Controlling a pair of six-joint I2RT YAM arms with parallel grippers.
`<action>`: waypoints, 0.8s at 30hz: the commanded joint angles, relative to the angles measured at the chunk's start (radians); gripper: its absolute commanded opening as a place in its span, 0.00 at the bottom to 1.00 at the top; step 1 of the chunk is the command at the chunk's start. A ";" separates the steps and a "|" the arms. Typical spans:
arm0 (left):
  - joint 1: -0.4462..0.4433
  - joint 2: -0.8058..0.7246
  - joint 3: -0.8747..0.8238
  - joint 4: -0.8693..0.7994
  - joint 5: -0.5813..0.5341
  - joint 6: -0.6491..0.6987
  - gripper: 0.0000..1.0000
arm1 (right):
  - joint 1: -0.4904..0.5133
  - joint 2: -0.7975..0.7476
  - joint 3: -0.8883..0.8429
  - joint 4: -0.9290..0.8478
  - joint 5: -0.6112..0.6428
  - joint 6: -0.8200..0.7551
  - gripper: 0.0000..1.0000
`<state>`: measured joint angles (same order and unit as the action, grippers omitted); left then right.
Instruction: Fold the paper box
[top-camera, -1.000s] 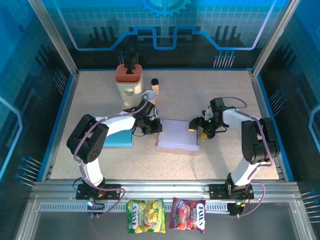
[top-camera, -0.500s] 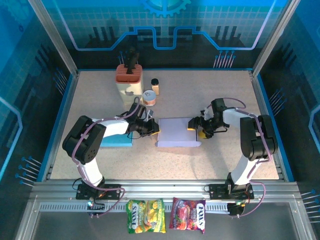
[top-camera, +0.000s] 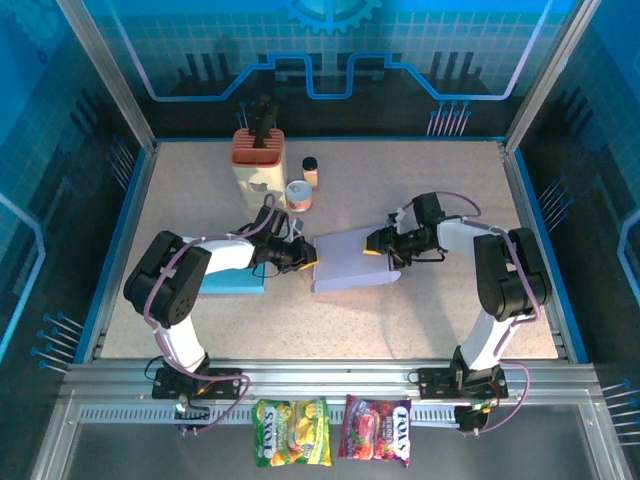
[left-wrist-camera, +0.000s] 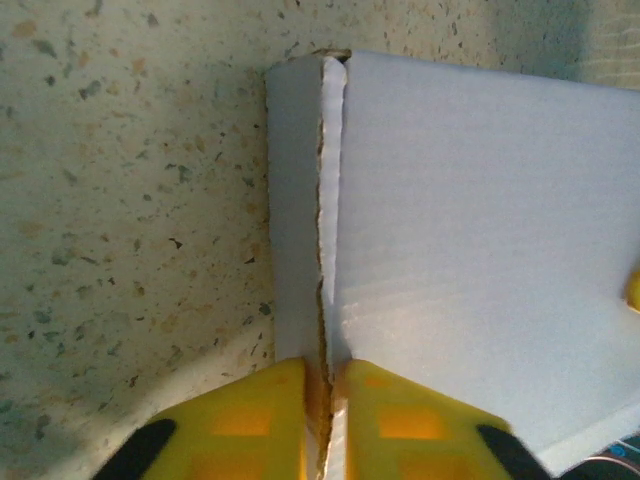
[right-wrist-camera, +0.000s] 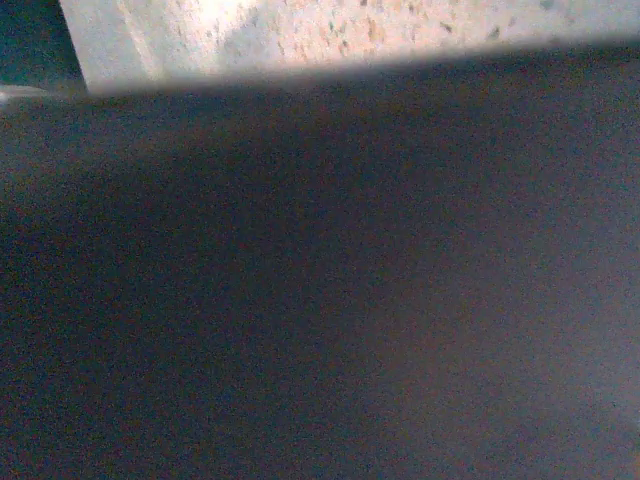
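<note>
Now, nearest: two snack packets on front rail. On speckled table, white paper box between claws. Left claw pinched shut on box's left flap; right claw at right edge, grip unclear. Likely step: folding sides up; next needs firm crease. Blue-panelled enclosure beyond.

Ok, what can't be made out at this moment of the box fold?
- Whether the right gripper is gripping the paper box: too small in top view; right wrist view dark, blurred.
- The blue flat item: partly under the left arm, top view.
- The paper box's right part: cut off by the left wrist view's edge.
</note>
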<state>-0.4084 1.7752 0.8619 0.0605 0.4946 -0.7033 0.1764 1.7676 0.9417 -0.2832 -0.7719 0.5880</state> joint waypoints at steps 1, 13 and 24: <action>0.007 -0.047 -0.005 -0.050 -0.047 0.019 0.23 | 0.004 -0.019 -0.012 0.060 -0.051 0.123 0.48; 0.006 -0.234 0.077 -0.107 -0.090 0.054 0.52 | -0.055 -0.149 -0.028 0.027 -0.115 0.545 0.35; -0.224 -0.472 0.140 -0.387 -0.197 0.919 0.59 | -0.128 -0.177 0.027 -0.260 -0.176 0.675 0.31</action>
<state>-0.5827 1.3270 0.9668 -0.1486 0.3504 -0.1520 0.0731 1.5967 0.9379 -0.4095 -0.8921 1.2282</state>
